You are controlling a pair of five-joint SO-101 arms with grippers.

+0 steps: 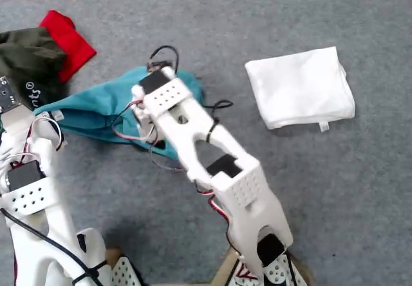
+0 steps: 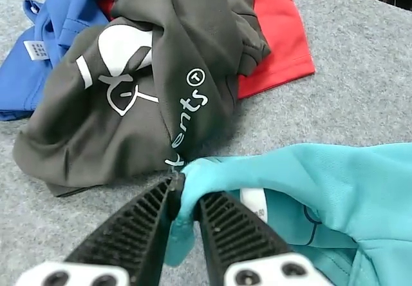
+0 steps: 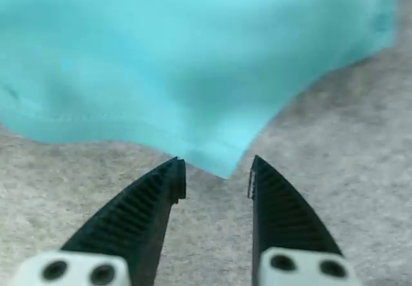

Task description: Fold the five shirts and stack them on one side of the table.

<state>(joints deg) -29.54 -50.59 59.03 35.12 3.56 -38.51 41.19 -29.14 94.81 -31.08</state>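
While the left arm sits at the near left edge of the table [image 1: 335, 189], the left gripper [image 2: 187, 186] is clamped on a bunched-up edge of the teal shirt [image 2: 322, 189], with a fold of fabric squeezed between the two black fingers [image 2: 145, 215]. That pinch point is right up against the dark grey shirt [image 2: 129, 93], which lies in a crumpled heap with white print across it.

The teal shirt itself is spread out loosely, unfolded, across the middle-left of the table, and the right arm reaches out over it from the near side. The right gripper [image 3: 215, 173] is spread apart, low over the grey surface, with one corner of the teal hem pointing into the gap between the tips. It's not pinching anything, and as far as I can tell neither finger is touching the cloth.

The red shirt [image 2: 277, 35] pokes out from under the far side of the dark grey one, and the blue shirt [image 2: 58, 28] is bunched up against that same heap. So three are lumped together at the far left corner.

The white shirt [image 1: 301, 87] is the only one folded, a neat rectangle lying by itself on the right, well apart from everything else.
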